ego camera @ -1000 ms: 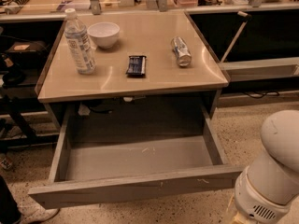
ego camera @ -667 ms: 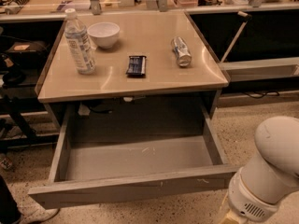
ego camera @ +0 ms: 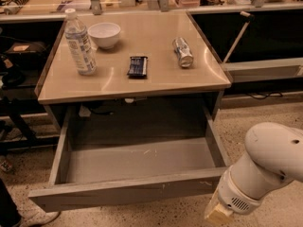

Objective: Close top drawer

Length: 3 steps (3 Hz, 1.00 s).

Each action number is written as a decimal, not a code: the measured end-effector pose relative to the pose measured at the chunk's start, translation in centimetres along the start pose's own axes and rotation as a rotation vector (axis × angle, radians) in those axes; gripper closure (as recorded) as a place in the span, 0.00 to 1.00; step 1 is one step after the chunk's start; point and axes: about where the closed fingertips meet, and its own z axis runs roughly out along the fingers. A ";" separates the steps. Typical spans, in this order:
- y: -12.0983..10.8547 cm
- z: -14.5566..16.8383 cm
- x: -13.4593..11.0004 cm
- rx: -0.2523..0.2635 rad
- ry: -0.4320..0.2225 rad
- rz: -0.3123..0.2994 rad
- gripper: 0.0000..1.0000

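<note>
The top drawer (ego camera: 124, 192) is pulled far out from under the tan table. It is a wide, shallow grey box, and its long flat front panel with small white scuffs faces me. Its inside (ego camera: 142, 161) holds nothing. My white arm (ego camera: 265, 167) fills the lower right, just off the drawer's right front corner, with a yellowish end piece (ego camera: 217, 213) at the bottom edge. My gripper is in view; it lies near the frame's bottom edge.
On the tan tabletop (ego camera: 156, 82) stand a water bottle (ego camera: 79, 44), a white bowl (ego camera: 104, 34), a dark snack bar (ego camera: 138, 66) and a can on its side (ego camera: 182, 52). A grey shelf (ego camera: 265, 69) is at the right. Speckled floor lies around.
My arm has moved down and left, further into view, closer to the drawer's right front corner. The drawer has not moved.
</note>
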 end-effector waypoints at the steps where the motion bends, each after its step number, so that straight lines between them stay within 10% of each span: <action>1: -1.7 -0.4 -1.7 0.030 -0.022 -0.038 1.00; 3: -4.1 0.0 -4.4 0.048 -0.024 -0.081 1.00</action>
